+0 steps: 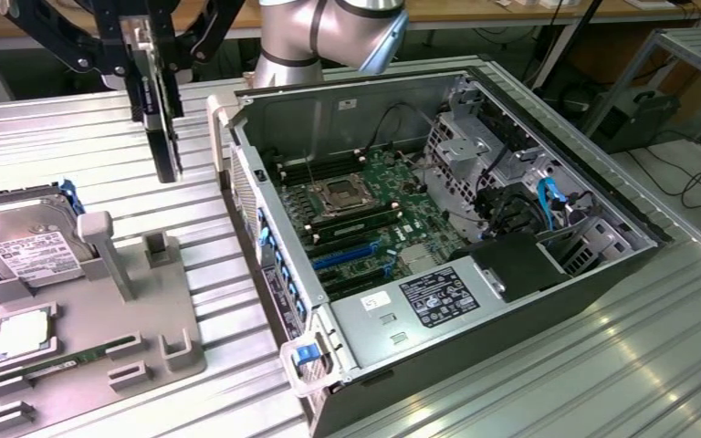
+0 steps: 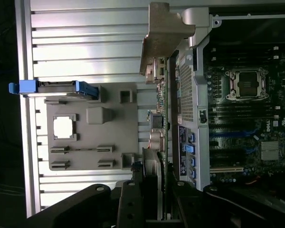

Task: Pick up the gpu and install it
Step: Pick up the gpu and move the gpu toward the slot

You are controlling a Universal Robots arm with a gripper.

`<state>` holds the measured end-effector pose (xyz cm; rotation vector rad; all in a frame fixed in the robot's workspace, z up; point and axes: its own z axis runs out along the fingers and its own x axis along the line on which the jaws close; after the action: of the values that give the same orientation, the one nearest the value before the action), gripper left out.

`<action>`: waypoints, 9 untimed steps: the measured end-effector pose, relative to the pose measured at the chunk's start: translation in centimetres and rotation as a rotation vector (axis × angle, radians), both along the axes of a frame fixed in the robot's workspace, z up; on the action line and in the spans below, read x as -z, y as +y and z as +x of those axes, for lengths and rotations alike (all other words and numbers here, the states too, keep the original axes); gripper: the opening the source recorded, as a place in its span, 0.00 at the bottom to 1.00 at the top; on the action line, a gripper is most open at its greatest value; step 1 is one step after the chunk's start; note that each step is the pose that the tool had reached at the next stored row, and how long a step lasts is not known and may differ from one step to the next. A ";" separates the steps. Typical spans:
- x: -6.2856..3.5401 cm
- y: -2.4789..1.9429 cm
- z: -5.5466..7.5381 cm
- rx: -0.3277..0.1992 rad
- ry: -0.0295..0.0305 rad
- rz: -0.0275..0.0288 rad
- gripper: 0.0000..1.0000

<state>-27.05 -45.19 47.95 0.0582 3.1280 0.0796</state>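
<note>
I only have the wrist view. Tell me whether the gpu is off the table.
Observer: Yes. In the exterior view the gpu hangs on edge from the claw, which is shut on it, and it is lifted off the ribbed table.
Operator: Report what fills the end of the case I cannot see.
Observer: A grey power supply with a black label sits in the open case, at the end nearest the exterior camera.
</note>
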 end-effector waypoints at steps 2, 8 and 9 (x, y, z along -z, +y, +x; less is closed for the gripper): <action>0.00 0.00 0.2 0.000 0.0000 0.0000 0.28; 0.00 0.00 0.7 0.000 0.0000 0.0000 0.28; 0.00 0.00 0.7 0.000 0.0000 0.0000 0.28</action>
<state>-26.31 -45.19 47.95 0.0581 3.1280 0.0797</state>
